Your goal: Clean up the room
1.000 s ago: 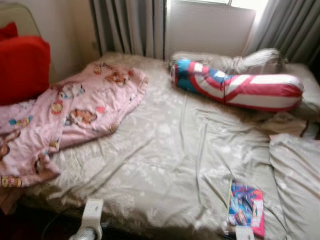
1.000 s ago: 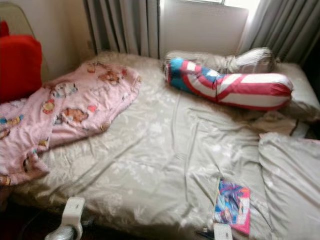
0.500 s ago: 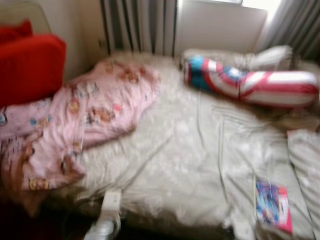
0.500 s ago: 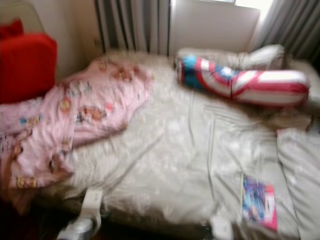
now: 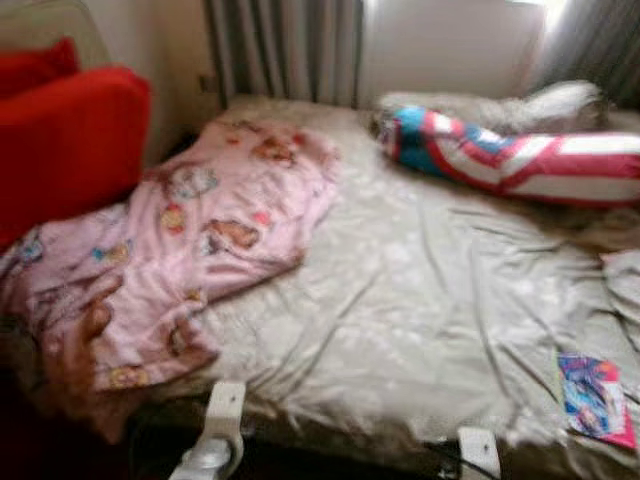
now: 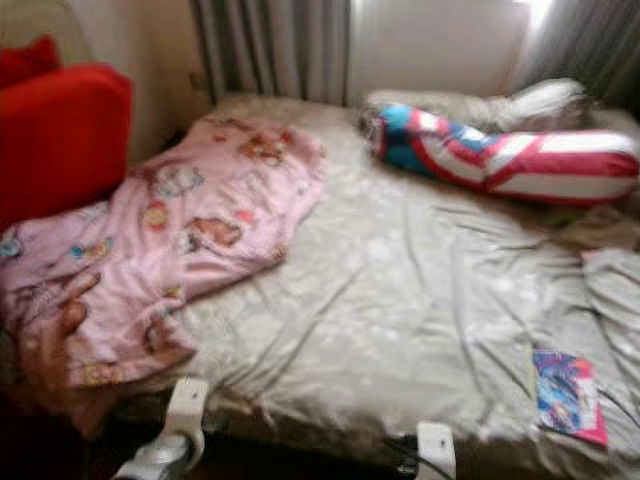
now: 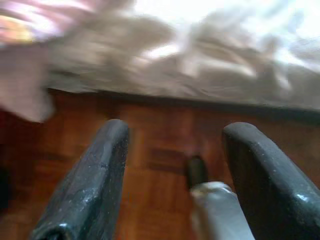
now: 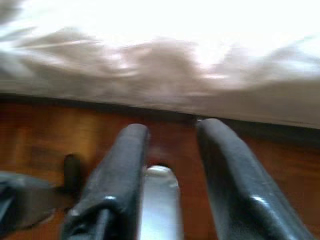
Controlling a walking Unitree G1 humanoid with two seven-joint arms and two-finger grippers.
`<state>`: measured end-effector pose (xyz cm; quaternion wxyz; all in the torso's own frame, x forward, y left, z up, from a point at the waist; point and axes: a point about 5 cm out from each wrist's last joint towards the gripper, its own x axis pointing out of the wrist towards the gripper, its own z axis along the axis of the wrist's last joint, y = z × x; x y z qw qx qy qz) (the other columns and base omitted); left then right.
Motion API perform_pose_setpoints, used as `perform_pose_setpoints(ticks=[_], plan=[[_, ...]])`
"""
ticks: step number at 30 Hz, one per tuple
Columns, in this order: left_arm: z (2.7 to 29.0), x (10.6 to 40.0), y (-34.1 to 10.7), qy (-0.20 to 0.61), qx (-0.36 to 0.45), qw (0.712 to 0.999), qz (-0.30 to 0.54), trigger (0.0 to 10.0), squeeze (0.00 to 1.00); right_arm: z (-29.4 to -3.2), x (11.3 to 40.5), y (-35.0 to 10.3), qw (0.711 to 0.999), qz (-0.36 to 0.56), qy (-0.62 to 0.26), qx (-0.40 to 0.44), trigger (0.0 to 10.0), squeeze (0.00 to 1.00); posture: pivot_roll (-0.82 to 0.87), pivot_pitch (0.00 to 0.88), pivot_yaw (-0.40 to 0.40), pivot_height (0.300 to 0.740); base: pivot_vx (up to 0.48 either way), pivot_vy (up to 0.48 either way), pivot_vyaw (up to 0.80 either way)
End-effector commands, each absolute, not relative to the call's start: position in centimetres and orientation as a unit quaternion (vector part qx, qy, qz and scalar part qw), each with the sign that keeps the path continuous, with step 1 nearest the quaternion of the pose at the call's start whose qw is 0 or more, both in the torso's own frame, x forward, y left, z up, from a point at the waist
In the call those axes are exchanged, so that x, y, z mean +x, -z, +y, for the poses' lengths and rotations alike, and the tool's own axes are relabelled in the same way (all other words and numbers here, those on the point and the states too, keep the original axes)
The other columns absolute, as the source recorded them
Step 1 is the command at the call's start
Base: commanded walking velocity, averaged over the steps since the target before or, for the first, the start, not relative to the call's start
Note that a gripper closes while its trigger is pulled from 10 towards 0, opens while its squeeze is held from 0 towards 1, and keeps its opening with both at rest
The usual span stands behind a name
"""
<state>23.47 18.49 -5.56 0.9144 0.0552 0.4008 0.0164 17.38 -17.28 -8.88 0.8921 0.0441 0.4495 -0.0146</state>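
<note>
A crumpled pink cartoon-print blanket (image 5: 190, 250) lies across the left half of the bed (image 5: 420, 300) and hangs over its front edge. A colourful book (image 5: 595, 398) rests near the bed's front right corner. A red, white and blue striped bolster (image 5: 520, 160) lies at the back right. Both arms hang low in front of the bed: the left arm (image 5: 215, 440) and the right arm (image 5: 478, 452). My left gripper (image 7: 177, 127) is open over the wooden floor, nothing between its fingers. My right gripper (image 8: 172, 127) is open too, also over the floor by the bed's edge.
A big red cushion (image 5: 70, 140) stands at the left, against the wall. Grey curtains (image 5: 285, 50) and a bright window run behind the bed. Rumpled beige bedding (image 5: 625, 280) lies at the right edge. The floor (image 7: 160, 150) is reddish wood.
The camera has swung left, so the whole bed has slid right in the picture. Nothing on the bed has moved, and both arms still hang low.
</note>
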Motion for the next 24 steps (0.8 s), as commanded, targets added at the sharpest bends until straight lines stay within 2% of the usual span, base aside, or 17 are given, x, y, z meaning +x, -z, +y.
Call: perform_pose_setpoints(ticks=[1, 10, 16, 21, 24], plan=[[17.7, 23.2, 5.9, -0.008, 0.052, 0.912, 0.406, 10.0, 0.00, -18.3, 17.1, 8.9, 0.890, 0.454, 0.024, 0.036, 10.0, 0.00, -0.04, 0.031, -0.034, 0.740, 0.000, 0.480, 0.00], [17.8, 23.1, 5.9, -0.007, 0.052, 0.912, 0.406, 10.0, 0.00, -18.3, 17.0, 9.0, 0.889, 0.456, 0.018, 0.031, 10.0, 0.00, -0.03, 0.031, -0.033, 0.740, 0.000, 0.480, 0.00], [17.9, 23.1, 5.9, -0.007, 0.053, 0.912, 0.406, 10.0, 0.00, -17.0, 16.8, 9.2, 0.888, 0.459, 0.007, 0.029, 10.0, 0.00, -0.03, 0.031, -0.033, 0.740, 0.000, 0.386, 0.00], [17.9, 23.2, 5.8, -0.007, 0.053, 0.914, 0.403, 10.0, 0.00, -16.8, 16.8, 9.2, 0.888, 0.459, 0.002, 0.028, 10.0, 0.00, -0.03, 0.031, -0.032, 0.740, 0.000, 0.123, 0.00], [17.9, 23.2, 5.8, -0.005, 0.056, 0.914, 0.403, 10.0, 0.00, -16.9, 16.6, 9.2, 0.889, 0.458, -0.002, 0.026, 10.0, 0.00, -0.03, 0.032, -0.033, 0.740, 0.000, 0.000, 0.62]])
